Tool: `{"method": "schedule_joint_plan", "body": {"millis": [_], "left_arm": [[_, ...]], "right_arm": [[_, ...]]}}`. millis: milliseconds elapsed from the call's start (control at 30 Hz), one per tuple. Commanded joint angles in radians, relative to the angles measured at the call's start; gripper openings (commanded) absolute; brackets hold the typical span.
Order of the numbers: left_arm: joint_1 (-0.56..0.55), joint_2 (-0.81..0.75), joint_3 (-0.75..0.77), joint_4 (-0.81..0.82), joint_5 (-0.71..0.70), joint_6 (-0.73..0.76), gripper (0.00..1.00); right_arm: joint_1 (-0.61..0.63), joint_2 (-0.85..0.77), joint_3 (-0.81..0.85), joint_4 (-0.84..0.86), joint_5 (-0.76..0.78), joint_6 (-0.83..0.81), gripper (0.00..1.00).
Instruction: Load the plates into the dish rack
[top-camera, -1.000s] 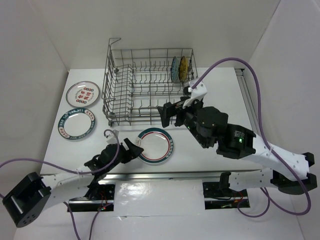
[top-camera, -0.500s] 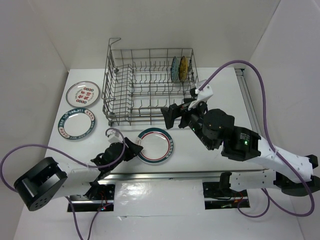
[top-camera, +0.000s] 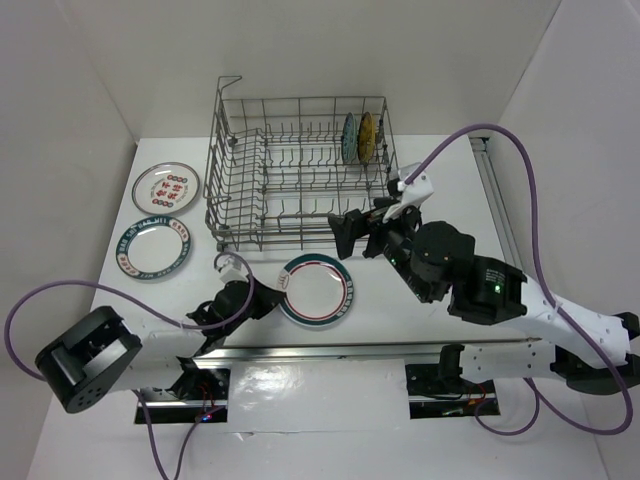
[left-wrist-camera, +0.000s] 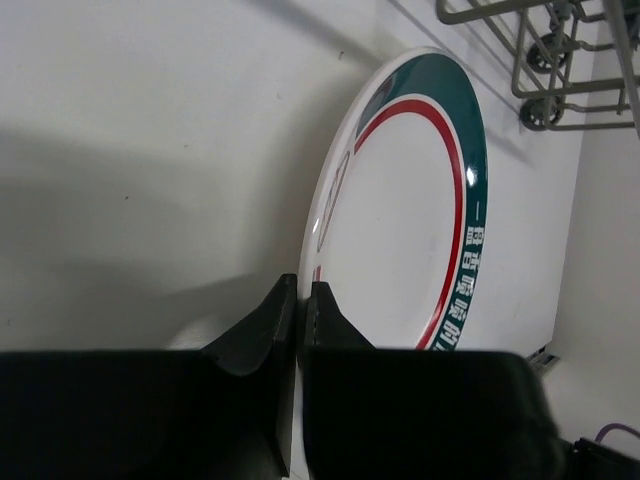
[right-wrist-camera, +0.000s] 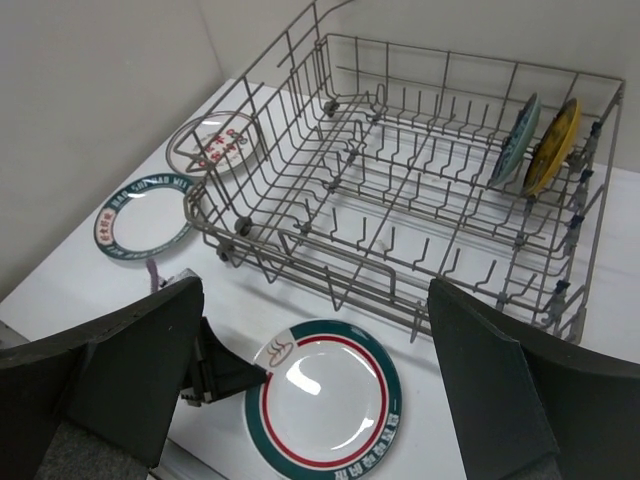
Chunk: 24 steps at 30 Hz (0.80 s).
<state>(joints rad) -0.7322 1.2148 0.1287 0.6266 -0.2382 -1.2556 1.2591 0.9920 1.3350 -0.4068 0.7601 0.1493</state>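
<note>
A white plate with a green rim and red ring (top-camera: 318, 293) (left-wrist-camera: 400, 230) (right-wrist-camera: 325, 405) lies on the table in front of the dish rack (top-camera: 300, 170) (right-wrist-camera: 420, 160). My left gripper (top-camera: 281, 290) (left-wrist-camera: 303, 290) is shut on this plate's left rim, one finger above it and one below. My right gripper (top-camera: 347, 232) (right-wrist-camera: 315, 290) hovers open above the same plate, near the rack's front edge, with nothing between its fingers. A small teal plate (top-camera: 348, 137) (right-wrist-camera: 512, 140) and a yellow-brown plate (top-camera: 366, 136) (right-wrist-camera: 552, 145) stand upright at the rack's back right.
Two more plates lie left of the rack: one with red marks (top-camera: 166, 187) (right-wrist-camera: 213, 143) and a green-rimmed one (top-camera: 154, 248) (right-wrist-camera: 143, 220). White walls enclose the table. A metal rail (top-camera: 330, 350) runs along the near edge.
My left gripper has shut on the plate's rim, nudging the plate slightly right. The right arm has drifted a little to the right, still open.
</note>
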Motion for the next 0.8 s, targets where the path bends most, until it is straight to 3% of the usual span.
{"method": "schedule_joint_plan", "body": {"millis": [0, 100, 233, 333, 467, 500, 600, 700, 767], "left_arm": [[-0.004, -0.047, 0.000, -0.070, 0.029, 0.152, 0.00], [-0.032, -0.229, 0.012, -0.071, 0.105, 0.249, 0.00], [-0.070, -0.533, 0.135, -0.398, 0.105, 0.367, 0.00], [-0.070, -0.680, 0.277, -0.574, 0.105, 0.456, 0.00], [-0.070, -0.770, 0.445, -0.793, 0.096, 0.522, 0.00], [-0.070, -0.787, 0.466, -0.820, 0.096, 0.522, 0.00], [-0.070, -0.820, 0.538, -0.896, 0.096, 0.561, 0.00], [-0.070, -0.821, 0.583, -0.933, 0.096, 0.584, 0.00], [-0.070, -0.811, 0.594, -0.946, 0.096, 0.584, 0.00]], "right_arm": [[0.008, 0.011, -0.010, -0.032, 0.061, 0.010, 1.00], [-0.030, 0.011, -0.042, -0.043, 0.013, -0.002, 1.00], [-0.202, -0.013, -0.248, 0.044, -0.129, -0.042, 1.00], [-0.334, 0.028, -0.287, 0.057, -0.261, -0.016, 1.00], [-0.597, -0.018, -0.337, 0.160, -0.670, 0.039, 1.00], [-0.715, -0.041, -0.365, 0.192, -0.899, 0.050, 1.00], [-0.881, -0.098, -0.459, 0.313, -1.234, 0.104, 1.00], [-0.929, -0.136, -0.496, 0.376, -1.357, 0.147, 1.00], [-0.929, -0.183, -0.505, 0.399, -1.346, 0.168, 1.00]]}}
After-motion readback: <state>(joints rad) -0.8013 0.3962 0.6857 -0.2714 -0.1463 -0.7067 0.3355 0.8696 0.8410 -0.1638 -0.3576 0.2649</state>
